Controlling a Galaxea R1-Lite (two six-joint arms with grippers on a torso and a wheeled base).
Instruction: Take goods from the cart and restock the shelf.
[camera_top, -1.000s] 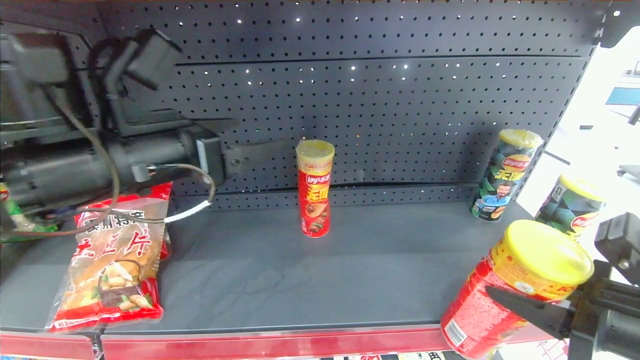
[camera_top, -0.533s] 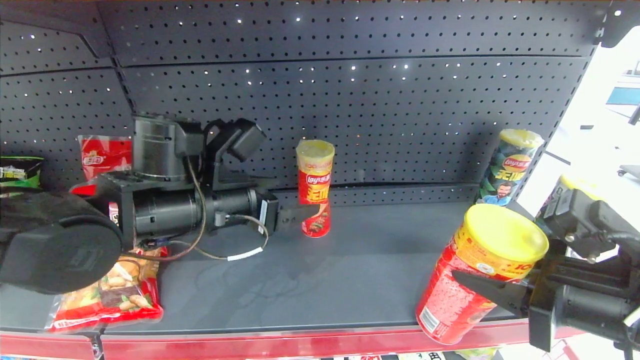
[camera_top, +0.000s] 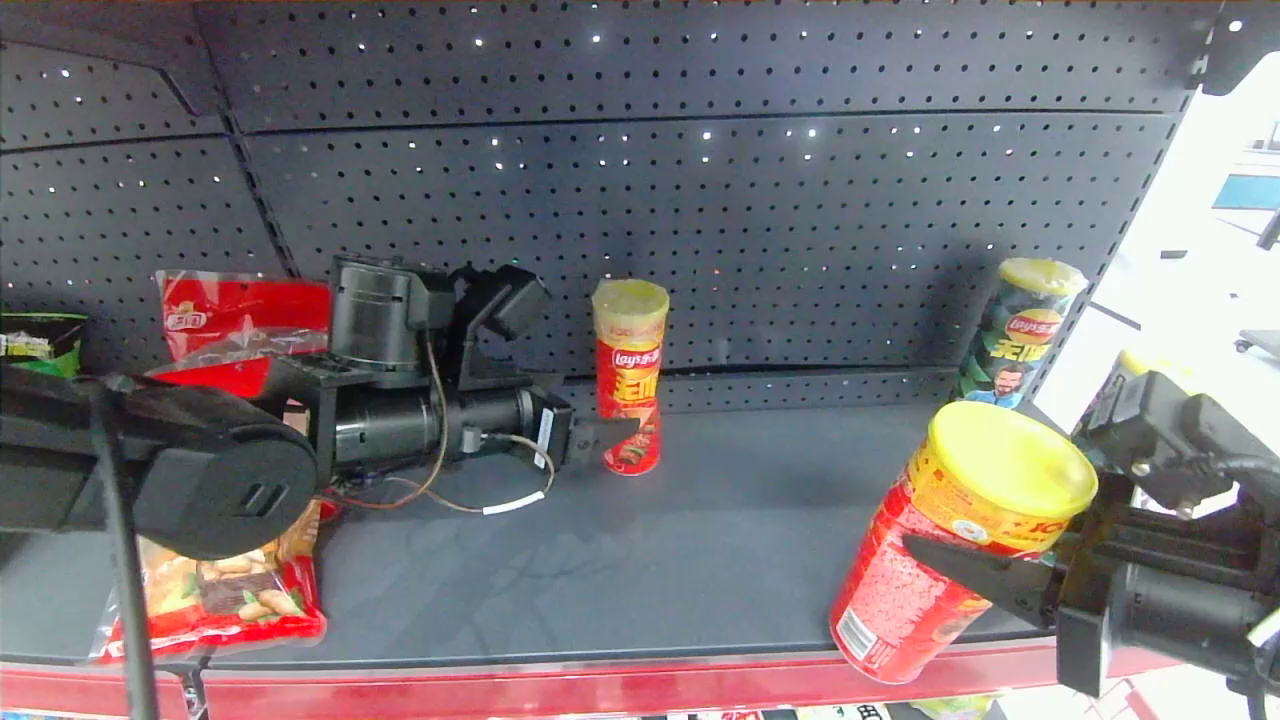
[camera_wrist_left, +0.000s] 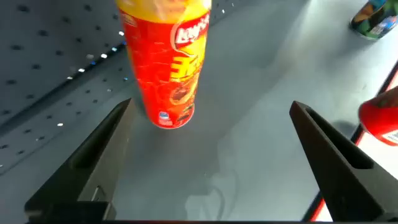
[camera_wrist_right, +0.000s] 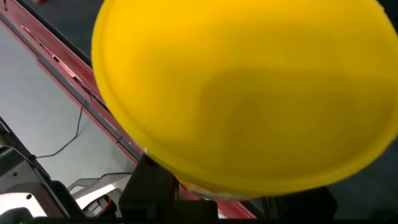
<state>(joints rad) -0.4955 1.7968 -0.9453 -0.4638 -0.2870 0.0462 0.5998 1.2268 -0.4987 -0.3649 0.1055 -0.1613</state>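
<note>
In front of you, the dark grey shelf (camera_top: 720, 540) runs across the head view, with a perforated back panel (camera_top: 760, 200) and a red front lip (camera_top: 500, 690).

Your left gripper (camera_top: 605, 435) lies low over the left half of the shelf. Its fingers (camera_wrist_left: 102, 146) are spread wide with nothing between them, and they point at the standing red can (camera_top: 629, 375). One fingertip is just beside the base of that can. You cannot tell whether it touches.

Your right gripper (camera_top: 975, 540) is at the right front corner. Its fingers are clamped on a red can with a yellow lid (camera_top: 890, 610), one of the goods to be stocked. You hold this can tilted, with the lid leaning right and the base over the red lip. The yellow lid (camera_wrist_right: 249, 93) faces the right wrist camera.

A large snack bag (camera_top: 230, 600) lies flat at the front left, partly under your left arm. A smaller red bag (camera_top: 240, 305) leans against the back panel behind it.

The standing red can is upright at the back near the middle, and a green can (camera_top: 1020, 330) stands upright at the back right. A green packet (camera_top: 40, 340) shows at the far left edge.
</note>
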